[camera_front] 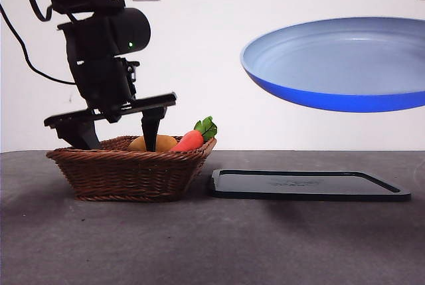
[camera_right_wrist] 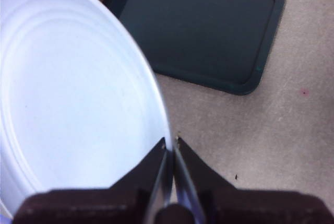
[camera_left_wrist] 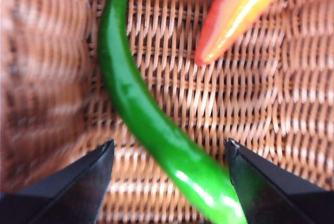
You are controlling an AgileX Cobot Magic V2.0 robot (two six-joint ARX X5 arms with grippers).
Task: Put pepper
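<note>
The glossy green pepper (camera_left_wrist: 151,125) lies on the floor of the wicker basket (camera_left_wrist: 261,109), next to the orange-red carrot (camera_left_wrist: 240,10). My left gripper (camera_left_wrist: 169,143) is open and reaches down into the basket, with one jaw on each side of the pepper's thick part. In the front view the left gripper (camera_front: 116,140) dips into the basket (camera_front: 126,172), whose wall hides the pepper. My right gripper (camera_right_wrist: 171,143) is shut on the rim of a blue plate (camera_right_wrist: 68,93) and holds it in the air.
The blue plate (camera_front: 339,59) hangs tilted above a flat black tray (camera_front: 305,184) to the right of the basket. The tray also shows in the right wrist view (camera_right_wrist: 198,25). The carrot (camera_front: 192,139) and a yellowish round thing (camera_front: 159,142) show above the basket's rim.
</note>
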